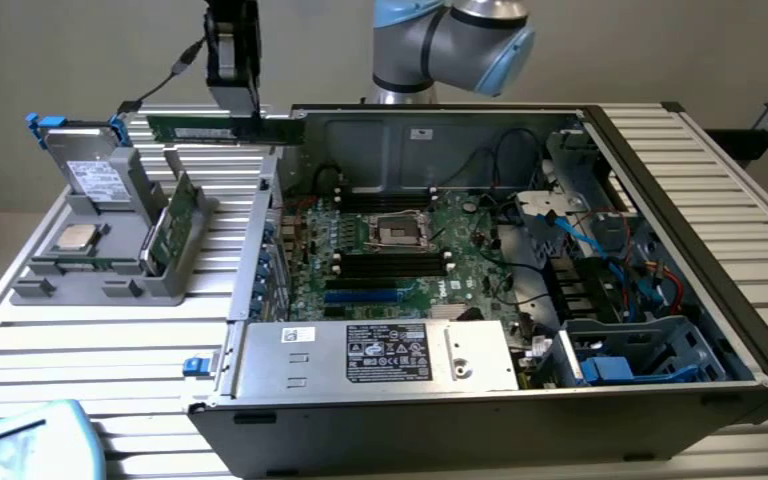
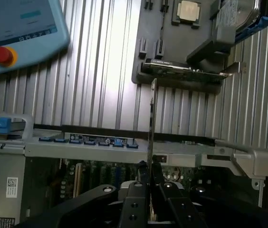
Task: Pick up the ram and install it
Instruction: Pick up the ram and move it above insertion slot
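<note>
A slatted metal table point(image 1: 117, 360) carries everything, with a plain pale wall behind. The largest thing on it is the open computer case point(image 1: 491, 420), lying on its side so that its main board point(image 1: 411, 250) faces up. It sits below the pincer and to the exterior view's right of it. That layout probably lets a part be pushed straight down into a slot. A grey holder point(image 1: 91, 280) stands below the pincer on the other side. It props a hard drive, a square silver chip and a wider green card upright or flat in their own bays, apparently so each can be gripped cleanly.

The arm point(image 1: 451, 40) reaches in from behind the case with its wrist turned downward. The pincer point(image 1: 253, 118) hangs high above the gap between holder and case wall. Its fingers point(image 2: 172, 204) are nearly closed and clamp the memory stick point(image 1: 197, 129) by its flat faces, towards one end. The stick is level, long edge down and clear of everything. That pose seems meant to match the long dark slots point(image 1: 384, 263) on the board below.
</note>
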`<state>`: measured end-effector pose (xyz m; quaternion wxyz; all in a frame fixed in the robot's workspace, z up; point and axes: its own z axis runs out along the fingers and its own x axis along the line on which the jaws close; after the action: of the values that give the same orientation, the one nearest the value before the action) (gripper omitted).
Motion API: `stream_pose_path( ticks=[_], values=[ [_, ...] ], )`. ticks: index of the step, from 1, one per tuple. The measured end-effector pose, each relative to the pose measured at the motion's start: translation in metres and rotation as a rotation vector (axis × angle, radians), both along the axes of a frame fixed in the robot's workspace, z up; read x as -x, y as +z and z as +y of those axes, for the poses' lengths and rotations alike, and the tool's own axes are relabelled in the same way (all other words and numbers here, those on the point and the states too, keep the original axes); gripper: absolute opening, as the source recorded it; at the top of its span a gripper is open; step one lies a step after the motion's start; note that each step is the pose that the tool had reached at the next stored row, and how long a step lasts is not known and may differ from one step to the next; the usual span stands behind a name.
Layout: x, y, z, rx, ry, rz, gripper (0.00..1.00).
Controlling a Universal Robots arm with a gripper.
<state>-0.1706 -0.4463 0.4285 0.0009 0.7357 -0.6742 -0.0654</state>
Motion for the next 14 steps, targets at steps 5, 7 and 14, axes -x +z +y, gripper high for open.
stream_pose_path(
  ticks=[5,7,14],
  values=[
    [-0.023,-0.0035,-0.0001,-0.0002,0.000,0.0000,0.14],
    [-0.032,-0.0049,-0.0001,-0.0001,0.000,0.0000,0.14],
    [-0.073,-0.0117,-0.0001,-0.0001,0.000,0.0000,0.14]
  ],
)
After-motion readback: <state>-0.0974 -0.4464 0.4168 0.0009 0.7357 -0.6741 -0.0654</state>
